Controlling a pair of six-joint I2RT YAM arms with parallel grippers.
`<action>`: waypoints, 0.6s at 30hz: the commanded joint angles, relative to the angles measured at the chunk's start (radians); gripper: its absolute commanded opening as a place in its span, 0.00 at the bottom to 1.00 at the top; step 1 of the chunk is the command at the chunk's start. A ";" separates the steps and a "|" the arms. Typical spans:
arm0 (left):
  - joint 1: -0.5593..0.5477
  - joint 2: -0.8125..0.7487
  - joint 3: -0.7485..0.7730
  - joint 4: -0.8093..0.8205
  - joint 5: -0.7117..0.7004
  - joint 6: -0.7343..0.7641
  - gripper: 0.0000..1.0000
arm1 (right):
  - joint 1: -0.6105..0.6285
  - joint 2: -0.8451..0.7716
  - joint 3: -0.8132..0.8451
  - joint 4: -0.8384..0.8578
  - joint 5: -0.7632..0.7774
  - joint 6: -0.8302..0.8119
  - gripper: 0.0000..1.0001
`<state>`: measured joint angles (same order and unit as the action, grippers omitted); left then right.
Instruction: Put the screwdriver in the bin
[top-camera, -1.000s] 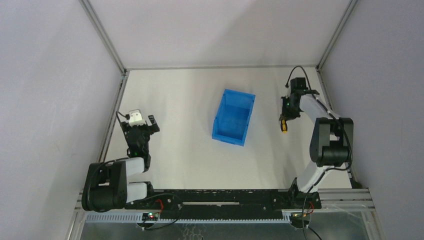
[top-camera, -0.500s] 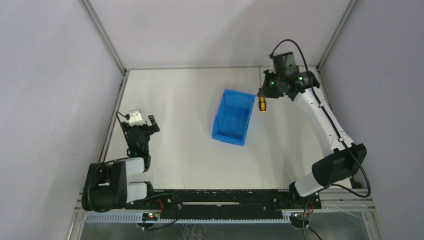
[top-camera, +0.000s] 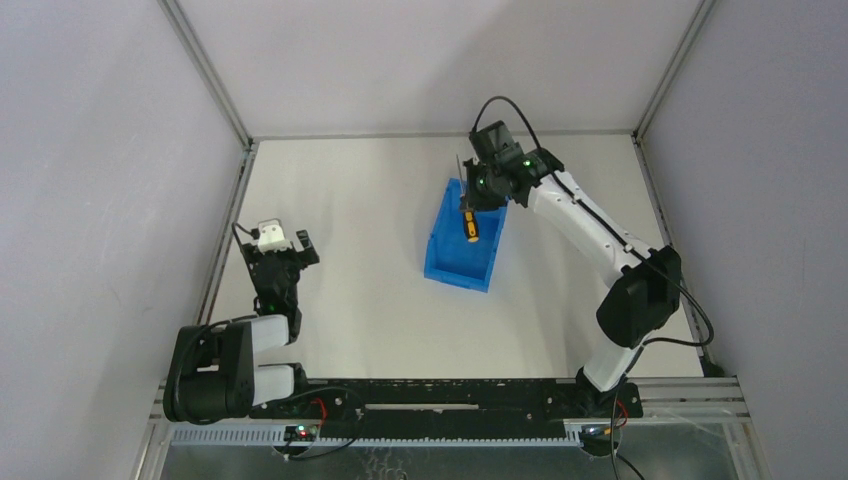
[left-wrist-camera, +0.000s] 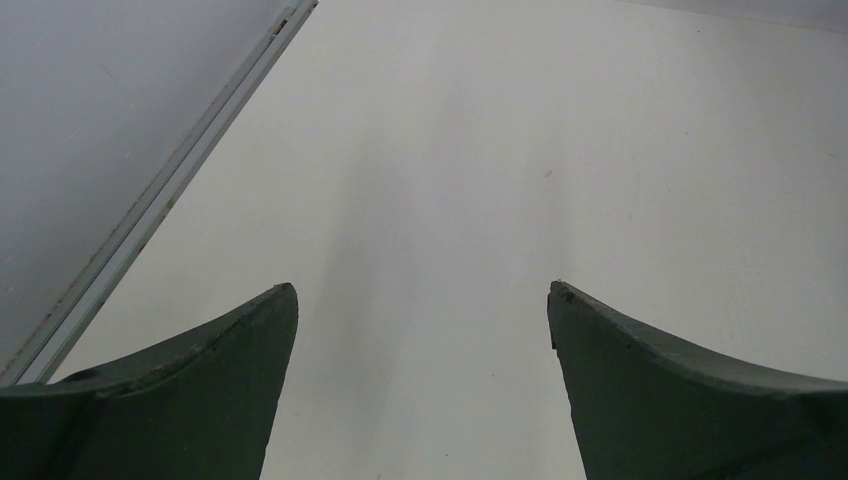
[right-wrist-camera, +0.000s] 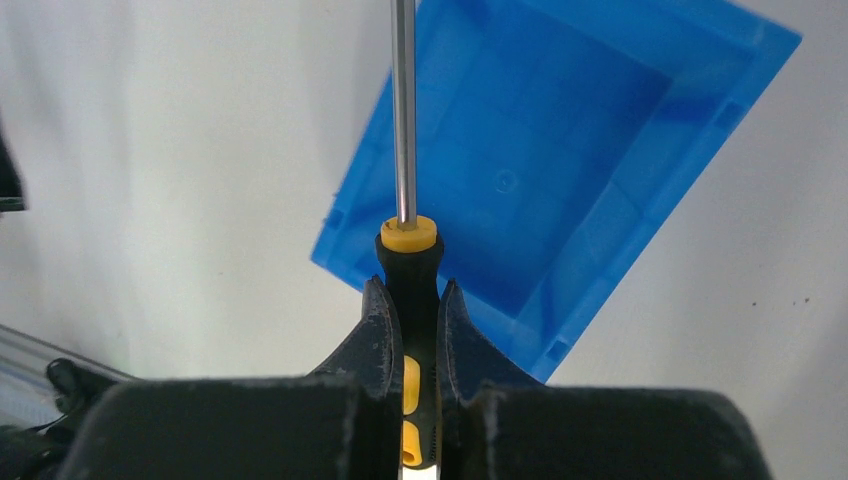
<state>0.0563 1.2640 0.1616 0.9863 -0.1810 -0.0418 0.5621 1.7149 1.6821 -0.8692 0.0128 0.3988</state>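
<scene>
Right gripper (right-wrist-camera: 411, 300) pinching screwdriver (right-wrist-camera: 410, 262) by handle, hanging above bin (top-camera: 450, 270) far end, shaft poking past rim. Left gripper (left-wrist-camera: 420, 300) spread, idle. Should probably centre over bin floor, go low, then let go

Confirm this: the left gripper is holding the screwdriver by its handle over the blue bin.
Wrong arm. The right gripper holds the screwdriver by its handle over the bin, as the right wrist view shows. The left gripper is open and empty.

we see bright, even light with faint soft shadows; in the right wrist view the background blurs toward the left edge.
</scene>
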 joint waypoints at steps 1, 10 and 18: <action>-0.004 -0.005 0.033 0.066 -0.012 0.019 1.00 | 0.020 -0.023 -0.127 0.143 0.038 0.037 0.06; -0.004 -0.005 0.032 0.066 -0.011 0.019 1.00 | 0.065 0.059 -0.271 0.255 0.064 0.000 0.10; -0.005 -0.005 0.032 0.066 -0.011 0.019 1.00 | 0.091 0.142 -0.294 0.284 0.135 0.023 0.23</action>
<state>0.0563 1.2640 0.1616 0.9863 -0.1810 -0.0418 0.6373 1.8427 1.3987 -0.6388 0.0944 0.4076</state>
